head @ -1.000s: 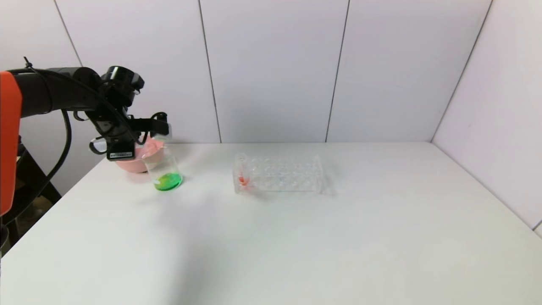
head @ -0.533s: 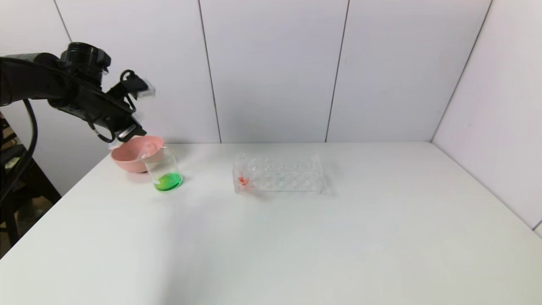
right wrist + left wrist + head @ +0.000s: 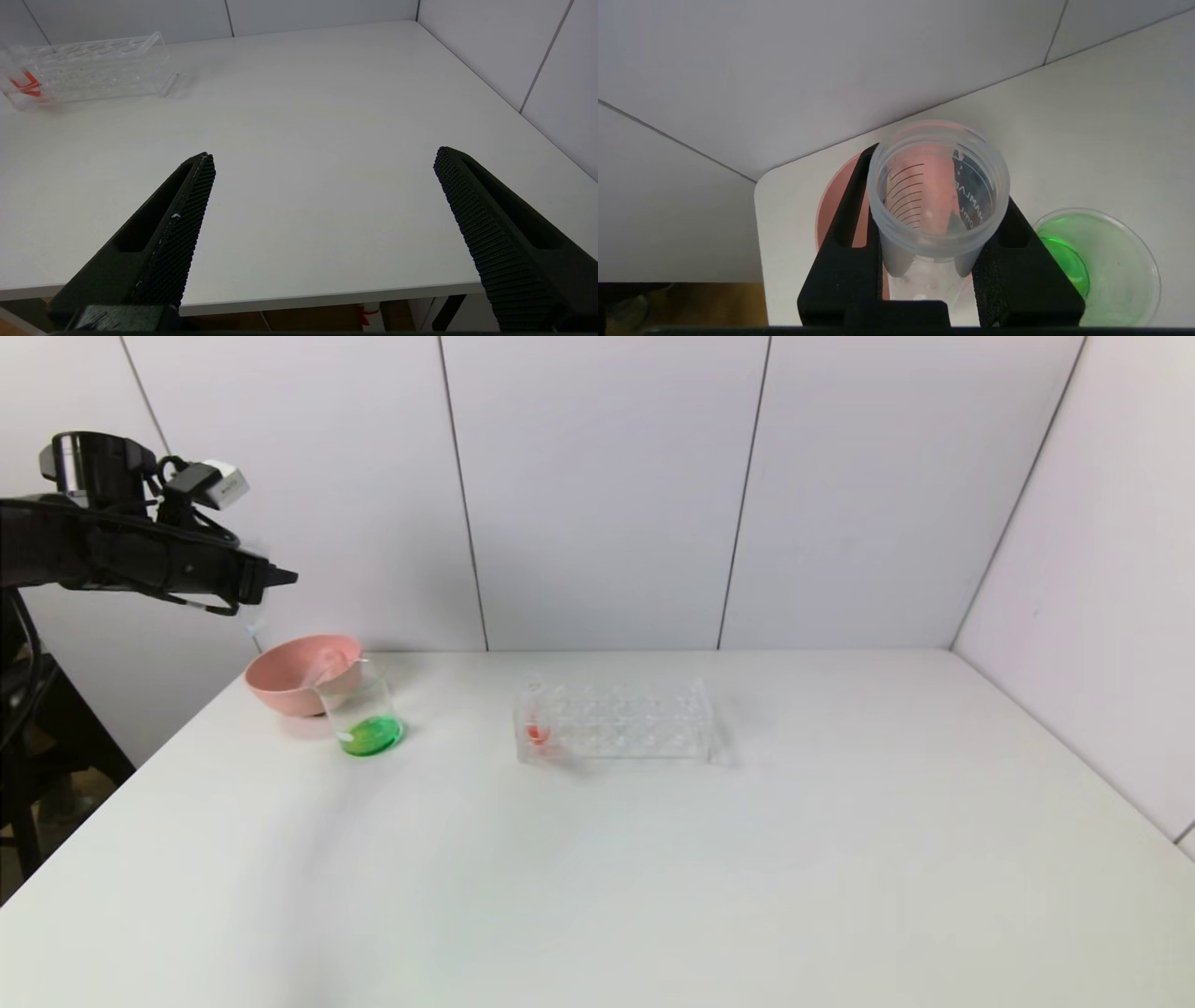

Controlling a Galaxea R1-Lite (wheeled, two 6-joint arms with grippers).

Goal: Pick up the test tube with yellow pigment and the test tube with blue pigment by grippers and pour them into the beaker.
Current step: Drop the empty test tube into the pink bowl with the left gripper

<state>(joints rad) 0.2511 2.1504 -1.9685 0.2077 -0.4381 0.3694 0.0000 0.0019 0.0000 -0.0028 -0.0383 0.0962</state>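
Note:
My left gripper [image 3: 278,577] hangs high above the pink bowl [image 3: 291,683] at the table's far left corner. In the left wrist view this gripper [image 3: 937,177] is shut on a clear graduated test tube [image 3: 924,242] whose open mouth faces the camera. No pigment shows in the tube, so I cannot tell whether it is the yellow or the blue one. The beaker [image 3: 364,711] stands just in front of the bowl with green liquid at its bottom, and the wrist view shows the beaker [image 3: 1099,266] beside the fingers. My right gripper [image 3: 324,158] is open over the table's near edge.
A clear plastic rack [image 3: 616,719] stands mid-table and holds a red-tipped tube [image 3: 536,730] at its left end. The rack [image 3: 88,65] also appears far off in the right wrist view. White wall panels close the back and right sides.
My left gripper has risen from the beaker's rim and swung back and to the left, carrying the tube with it. It now sits high over the pink bowl.

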